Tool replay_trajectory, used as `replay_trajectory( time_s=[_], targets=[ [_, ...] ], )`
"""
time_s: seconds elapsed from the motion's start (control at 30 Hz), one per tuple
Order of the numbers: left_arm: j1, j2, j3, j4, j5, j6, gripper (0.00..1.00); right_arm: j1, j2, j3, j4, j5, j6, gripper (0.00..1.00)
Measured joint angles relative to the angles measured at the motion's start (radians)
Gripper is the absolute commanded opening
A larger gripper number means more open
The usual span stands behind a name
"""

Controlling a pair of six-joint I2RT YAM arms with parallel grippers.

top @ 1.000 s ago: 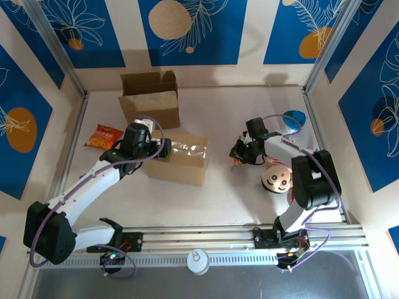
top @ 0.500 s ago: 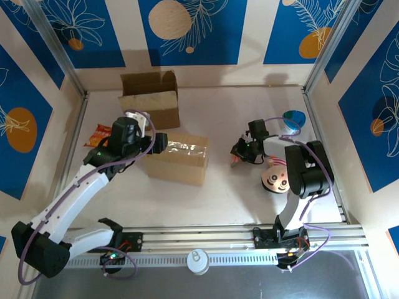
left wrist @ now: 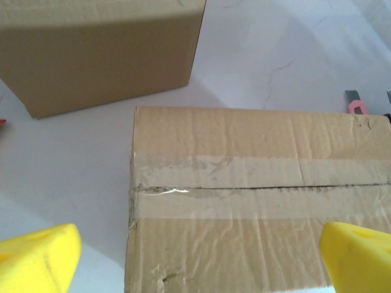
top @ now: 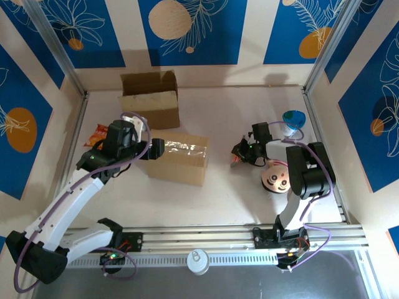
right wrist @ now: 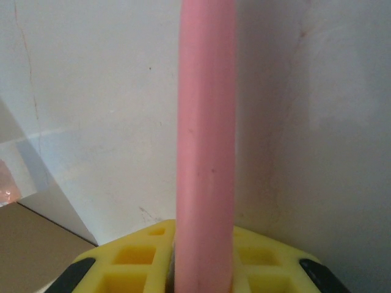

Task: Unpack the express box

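1. The express box (top: 179, 159) lies on the bench (top: 218, 199) a little left of centre. Its flaps are flat and closed, so we cannot see what it holds.
2. A second cardboard box (top: 149, 99) stands just beyond it at the far side with its top flaps raised. We cannot tell what is inside.
3. A blue bowl (top: 293, 118) sits far right, and its contents are unclear to us.
4. Up close, the express box (left wrist: 256, 195) is creased brown cardboard. Clear tape covers the top seam, a thin dark line runs along the seam, and the edge near the corner is scuffed.
5. The left gripper (top: 153, 148) hovers at the box's left end with its jaws spread wide.
6. The right gripper (top: 244, 151) is to the right of the box, well apart from it. Its jaws are pinching a pink tool (right wrist: 206, 140) that runs straight out between them.
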Motion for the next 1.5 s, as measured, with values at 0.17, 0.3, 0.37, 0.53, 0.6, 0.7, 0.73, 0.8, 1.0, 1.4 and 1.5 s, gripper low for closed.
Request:
replay_trajectory(
  time_s=[0.17, 0.3, 0.37, 0.53, 0.6, 0.7, 0.73, 0.8, 1.0, 1.4, 1.5],
  targets=[
    [0.000, -0.030, 0.003, -0.059, 0.018, -0.016, 1.00, 0.005, -0.011, -0.006, 0.013, -0.002, 0.039, 0.37],
    [0.000, -0.081, 0.003, -0.130, 0.026, -0.044, 0.95, 0.013, -0.046, -0.031, 0.028, 0.020, 0.080, 0.50],
    [0.000, -0.100, 0.000, -0.169, 0.030, -0.066, 0.82, 0.018, -0.078, -0.044, -0.003, 0.038, 0.094, 0.57],
    [0.000, -0.130, -0.131, -0.211, 0.055, -0.161, 0.31, 0.071, -0.201, -0.029, -0.227, 0.133, 0.080, 0.78],
    [0.000, -0.125, -0.210, -0.213, 0.063, -0.198, 0.26, 0.108, -0.253, 0.008, -0.298, 0.163, 0.068, 0.82],
    [0.000, -0.110, -0.284, -0.196, 0.074, -0.250, 0.21, 0.166, -0.286, 0.117, -0.438, 0.225, 0.026, 0.88],
    [0.000, -0.105, -0.313, -0.163, 0.078, -0.272, 0.21, 0.195, -0.284, 0.198, -0.498, 0.249, -0.003, 0.89],
    [0.000, -0.079, -0.362, -0.099, 0.082, -0.310, 0.22, 0.249, -0.274, 0.365, -0.547, 0.272, -0.051, 0.91],
    [0.003, 0.031, -0.396, 0.079, 0.051, -0.379, 0.21, 0.312, -0.146, 0.711, -0.560, 0.239, -0.143, 0.92],
    [0.098, 0.189, -0.344, 0.230, 0.000, -0.389, 0.21, 0.405, 0.113, 0.714, -0.560, 0.101, -0.160, 0.92],
    [0.108, 0.204, -0.341, 0.237, 0.001, -0.382, 0.22, 0.423, 0.049, 0.633, -0.530, 0.092, -0.137, 0.92]
  ],
)
